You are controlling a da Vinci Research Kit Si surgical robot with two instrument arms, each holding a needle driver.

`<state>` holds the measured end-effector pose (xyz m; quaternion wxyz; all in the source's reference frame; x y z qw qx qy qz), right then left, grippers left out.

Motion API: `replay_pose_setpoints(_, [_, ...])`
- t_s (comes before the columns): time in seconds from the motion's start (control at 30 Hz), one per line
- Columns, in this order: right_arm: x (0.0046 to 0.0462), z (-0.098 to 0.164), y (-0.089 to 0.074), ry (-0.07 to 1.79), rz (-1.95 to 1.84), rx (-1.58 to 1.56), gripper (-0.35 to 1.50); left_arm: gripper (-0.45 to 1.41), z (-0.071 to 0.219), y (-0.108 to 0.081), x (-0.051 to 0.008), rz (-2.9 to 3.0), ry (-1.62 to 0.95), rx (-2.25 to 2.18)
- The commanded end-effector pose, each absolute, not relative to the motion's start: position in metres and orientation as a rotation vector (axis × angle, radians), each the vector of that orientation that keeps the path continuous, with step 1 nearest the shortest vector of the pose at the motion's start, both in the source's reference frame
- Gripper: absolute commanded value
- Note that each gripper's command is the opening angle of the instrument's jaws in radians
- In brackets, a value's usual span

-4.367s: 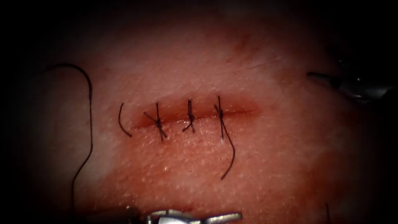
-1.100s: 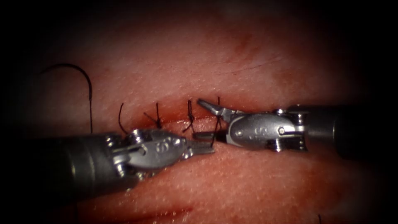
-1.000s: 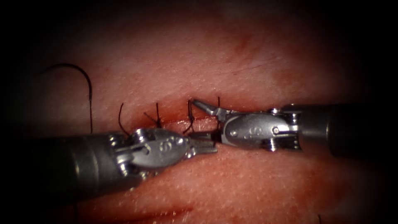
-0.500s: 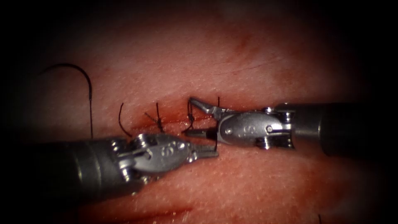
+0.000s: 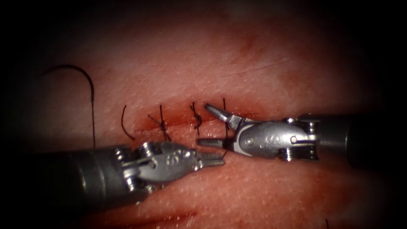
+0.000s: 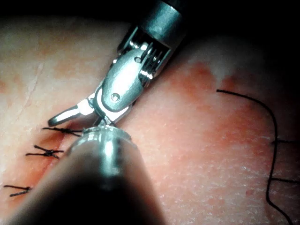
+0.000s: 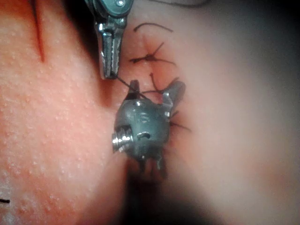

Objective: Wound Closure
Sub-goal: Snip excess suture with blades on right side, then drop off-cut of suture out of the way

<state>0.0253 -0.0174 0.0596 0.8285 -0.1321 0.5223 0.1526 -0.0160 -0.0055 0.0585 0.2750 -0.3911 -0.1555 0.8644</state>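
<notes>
Endoscope view, left to right: one loose thread at left, three stitches crossing the horizontal cut upright; left tool, jaws pressed together, pinches the third stitch's thread tail; right tool spread around it at centre

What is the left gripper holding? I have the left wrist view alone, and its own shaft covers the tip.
Observer: In the endoscope view the left gripper is shut on the thread of the rightmost stitch.
Operator: And the right one?
Observer: The right gripper is open, one jaw on each side of that thread, holding nothing.
Operator: Is the thread slack?
Observer: The right wrist view shows it straight between the two tools.
</notes>
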Motion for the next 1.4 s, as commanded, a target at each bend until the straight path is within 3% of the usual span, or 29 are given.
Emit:
replay_pose_setpoints(0.03, [0.0241, 0.060, -0.017, 1.109, 0.324, -0.288, 1.35, -0.45, 0.059, -0.006, -0.0166, 2.329, -0.419, -1.062])
replay_pose_setpoints(0.2, [0.0184, 0.058, -0.015, 1.052, 0.339, -0.383, 1.48, -0.45, 0.060, -0.007, -0.0185, 2.338, -0.454, -1.127])
replay_pose_setpoints(0.47, [0.0075, 0.056, -0.011, 0.923, 0.411, -0.516, 1.48, -0.45, 0.062, -0.006, -0.0256, 2.328, -0.474, -1.135])
replay_pose_setpoints(0.6, [0.0047, 0.056, -0.011, 0.892, 0.442, -0.549, 1.48, -0.45, 0.064, -0.006, -0.0280, 2.332, -0.471, -1.122])
replay_pose_setpoints(0.77, [0.0044, 0.056, -0.011, 0.866, 0.462, -0.561, 1.48, -0.45, 0.066, -0.006, -0.0287, 2.366, -0.496, -1.106])
replay_pose_setpoints(0.9, [0.0055, 0.056, -0.011, 0.877, 0.467, -0.565, 1.48, 0.15, 0.066, -0.006, -0.0283, 2.395, -0.514, -1.090])
replay_pose_setpoints(0.97, [0.0065, 0.056, -0.011, 0.883, 0.467, -0.559, 1.48, 0.78, 0.065, -0.007, -0.0279, 2.369, -0.531, -1.079])
replay_pose_setpoints(1.03, [0.0072, 0.057, -0.012, 0.878, 0.461, -0.552, 1.48, 1.04, 0.065, -0.006, -0.0277, 2.367, -0.537, -1.080])
replay_pose_setpoints(1.17, [0.0080, 0.057, -0.012, 0.884, 0.460, -0.548, 1.48, 1.21, 0.064, -0.006, -0.0272, 2.357, -0.547, -1.093])
replay_pose_setpoints(1.4, [0.0085, 0.057, -0.014, 0.932, 0.490, -0.515, 1.40, 1.14, 0.062, -0.006, -0.0259, 2.331, -0.470, -1.153])
